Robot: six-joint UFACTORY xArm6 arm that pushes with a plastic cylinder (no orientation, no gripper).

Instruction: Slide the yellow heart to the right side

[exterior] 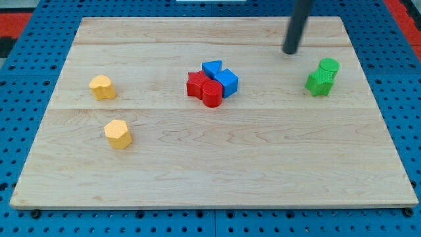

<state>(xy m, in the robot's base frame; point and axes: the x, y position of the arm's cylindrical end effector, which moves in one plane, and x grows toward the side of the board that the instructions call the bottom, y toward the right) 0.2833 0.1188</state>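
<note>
Nearest the view's bottom lies bare pale wood of the desk, a light plank board set on a blue perforated base. The first block met going back is a yellow plastic block of roughly hexagonal outline, far toward the view's left of my tip and well below it. A little further back, and further left again, sits the yellow heart; the notch along its top edge is what makes me read this one as the heart, though both yellow blocks are small. It stands alone, apart from its neighbour.

Midway between the heart and my tip a tight cluster is packed together: a red cylinder in front, a red star-shaped block, a blue cube and a second blue block behind, shape unclear. Just below and right of my tip stand two green blocks, touching.

There is no hand to open or close, only the dark rod, touching no block.

I judge the push not yet begun. The next move calls for carrying my tip round to the heart's left flank, then driving rightward on a line that skirts the cluster
</note>
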